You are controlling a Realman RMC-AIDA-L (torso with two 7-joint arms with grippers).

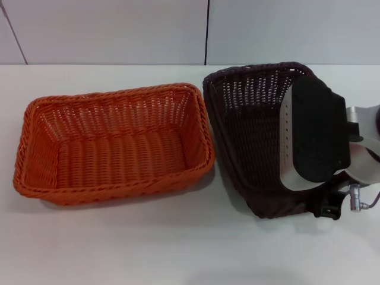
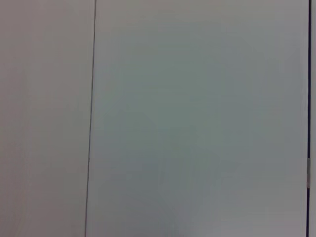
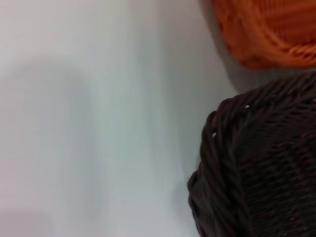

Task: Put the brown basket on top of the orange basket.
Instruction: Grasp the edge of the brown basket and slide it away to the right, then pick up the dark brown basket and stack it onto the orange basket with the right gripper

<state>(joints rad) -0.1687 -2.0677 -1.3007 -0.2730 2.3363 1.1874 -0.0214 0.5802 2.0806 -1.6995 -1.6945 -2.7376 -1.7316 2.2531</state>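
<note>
The orange basket sits flat on the white table at the left, open side up, and its corner also shows in the right wrist view. Right beside it, the brown basket sits flat on the table, its opening facing up. My right gripper comes in from the right and is shut on the brown basket's right rim, with its broad black-and-silver housing above the basket. The brown braided rim fills the right wrist view's corner. My left gripper is out of view.
The white table stretches in front of both baskets. A light wall with a dark vertical seam stands behind the table. The left wrist view shows only a pale flat surface with a thin dark line.
</note>
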